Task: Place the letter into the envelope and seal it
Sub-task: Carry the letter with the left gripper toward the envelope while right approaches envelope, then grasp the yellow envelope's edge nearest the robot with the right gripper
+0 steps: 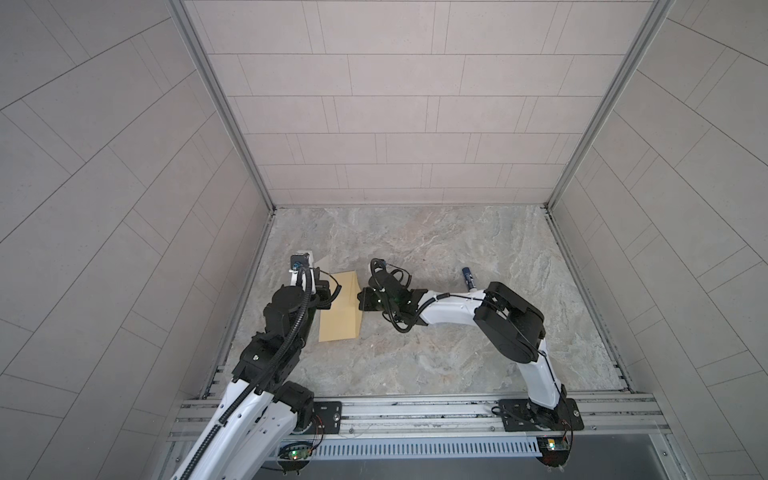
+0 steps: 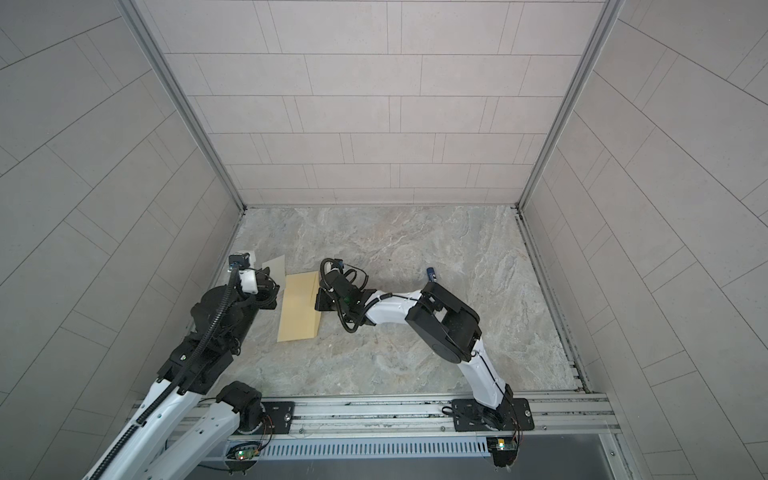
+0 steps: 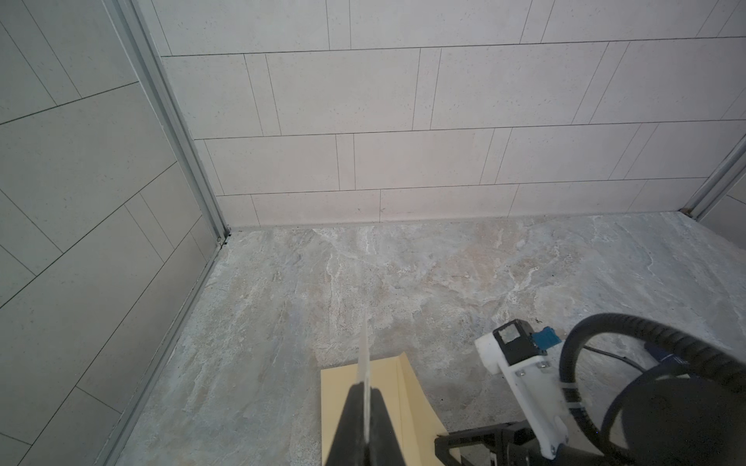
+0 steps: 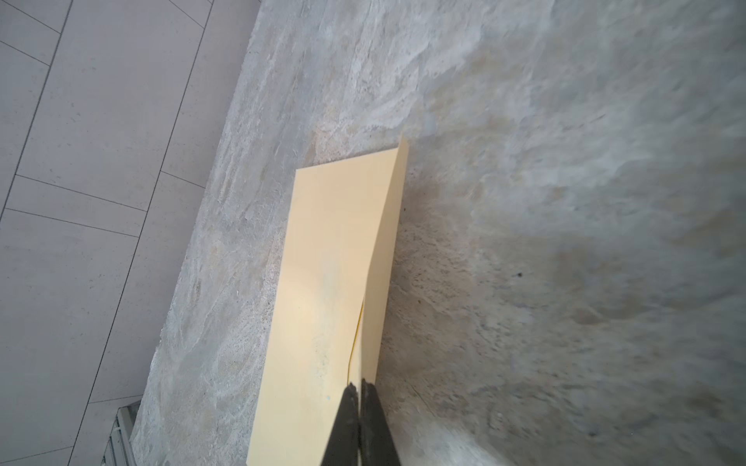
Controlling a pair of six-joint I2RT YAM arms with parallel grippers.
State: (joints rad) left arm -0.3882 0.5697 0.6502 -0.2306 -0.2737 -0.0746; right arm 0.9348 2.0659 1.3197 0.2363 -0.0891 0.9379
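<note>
The mustard-tan envelope (image 1: 340, 309) (image 2: 300, 309) lies on the stone floor between the two arms. My right gripper (image 4: 358, 383) (image 1: 360, 300) is shut on the envelope's (image 4: 323, 262) long right edge, where the flap (image 4: 388, 242) stands up a little. My left gripper (image 3: 365, 389) is shut on the letter (image 3: 364, 359), a thin pale sheet held upright and seen edge-on over the envelope's (image 3: 337, 399) far end. In both top views the letter (image 1: 321, 263) (image 2: 275, 266) shows as a pale piece beyond the left wrist. Its border and text do not show.
A small dark blue tube (image 1: 468, 277) (image 2: 432, 275) lies on the floor behind the right arm's elbow. Tiled walls close the cell on three sides, with the left wall (image 1: 232, 291) close beside the left arm. A metal rail (image 1: 415, 409) runs along the front.
</note>
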